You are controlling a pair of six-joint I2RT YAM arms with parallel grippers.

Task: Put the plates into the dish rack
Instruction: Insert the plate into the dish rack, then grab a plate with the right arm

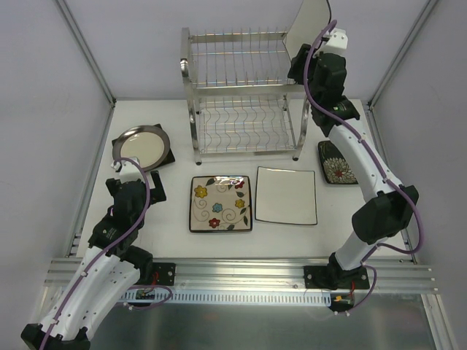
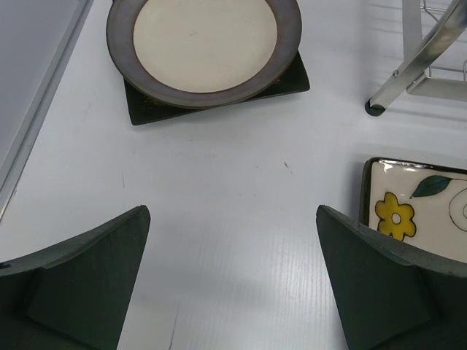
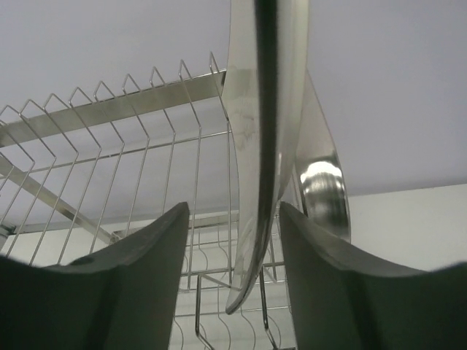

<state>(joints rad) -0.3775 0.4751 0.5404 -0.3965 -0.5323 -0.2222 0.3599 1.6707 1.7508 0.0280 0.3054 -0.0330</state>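
Note:
The chrome dish rack (image 1: 244, 91) stands at the back centre. A white plate (image 1: 310, 25) stands upright on edge at the right end of its top tier. My right gripper (image 1: 300, 64) straddles it. In the right wrist view the plate (image 3: 266, 109) sits edge-on between the fingers, with a gap to the left finger (image 3: 157, 262) and close to the right one; the gripper (image 3: 233, 219) is open. My left gripper (image 1: 120, 169) is open and empty over bare table (image 2: 232, 219), near a round cream plate (image 2: 204, 44) stacked on a black square plate (image 2: 292, 76).
On the table lie a flowered cream plate (image 1: 220, 203), a white square plate (image 1: 286, 195) and a dark plate with white flowers (image 1: 336, 164) under the right arm. A rack foot (image 2: 376, 108) shows in the left wrist view. White walls and frame posts enclose the table.

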